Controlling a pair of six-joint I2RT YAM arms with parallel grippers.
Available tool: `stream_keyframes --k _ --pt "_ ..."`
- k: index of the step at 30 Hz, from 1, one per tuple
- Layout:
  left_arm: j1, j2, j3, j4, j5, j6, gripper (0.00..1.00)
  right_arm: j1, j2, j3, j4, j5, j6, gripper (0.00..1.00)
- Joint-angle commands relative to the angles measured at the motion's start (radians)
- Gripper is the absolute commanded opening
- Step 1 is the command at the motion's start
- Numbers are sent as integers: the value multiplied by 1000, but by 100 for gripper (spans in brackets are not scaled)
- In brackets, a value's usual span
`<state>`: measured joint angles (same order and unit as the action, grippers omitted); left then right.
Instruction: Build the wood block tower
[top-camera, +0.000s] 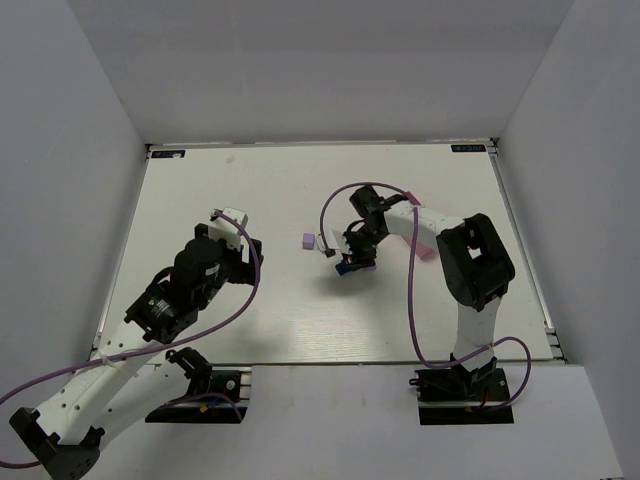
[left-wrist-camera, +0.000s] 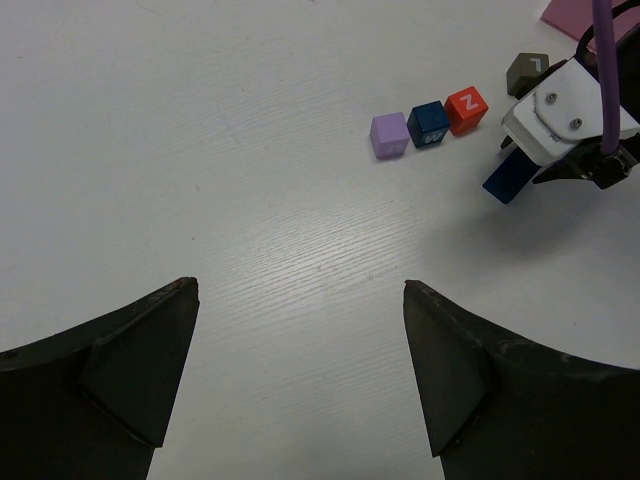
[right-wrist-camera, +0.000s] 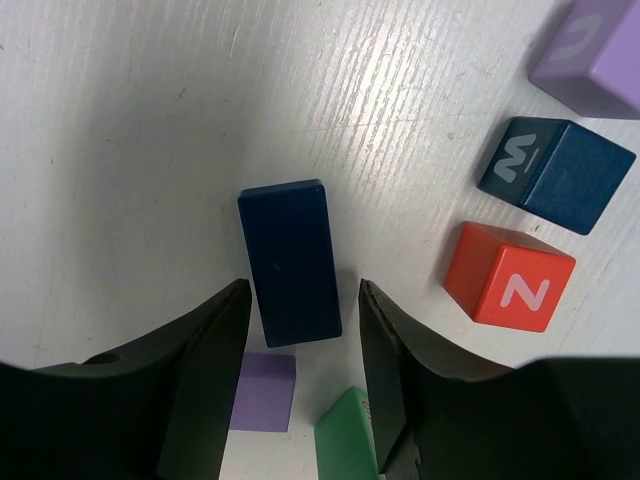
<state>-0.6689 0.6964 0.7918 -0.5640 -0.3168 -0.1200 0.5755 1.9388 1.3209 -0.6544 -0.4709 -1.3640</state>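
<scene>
1. Dark blue wooden brick (right-wrist-camera: 290, 262) — mid-table, between fingers of right gripper (right-wrist-camera: 302, 288); long axis parallel to them, far end pointing away from wrist.
2. Slim gaps either side — cannot tell whether pinched.
3. Left gripper (left-wrist-camera: 300, 290) spread wide, well apart from brick.

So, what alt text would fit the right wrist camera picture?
A dark blue brick sits between two black fingers on a white table. Right of it sit a red cube, a dark blue cube and a lilac cube.
</scene>
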Motion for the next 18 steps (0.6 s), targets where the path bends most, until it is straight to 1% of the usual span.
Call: stream_keyframes --k 1,9,13,16,18 --pt "6 -12 0 12 12 6 93 10 14 12 1 11 3 53" --pt "6 -12 0 12 12 6 93 20 14 -2 10 35 6 52" --pt "6 -12 0 12 2 6 93 24 19 -14 21 58 5 55" --pt "6 -12 0 12 2 6 93 32 18 -17 22 64 6 55" --pt "6 -12 0 12 2 6 93 34 15 -15 24 61 9 50"
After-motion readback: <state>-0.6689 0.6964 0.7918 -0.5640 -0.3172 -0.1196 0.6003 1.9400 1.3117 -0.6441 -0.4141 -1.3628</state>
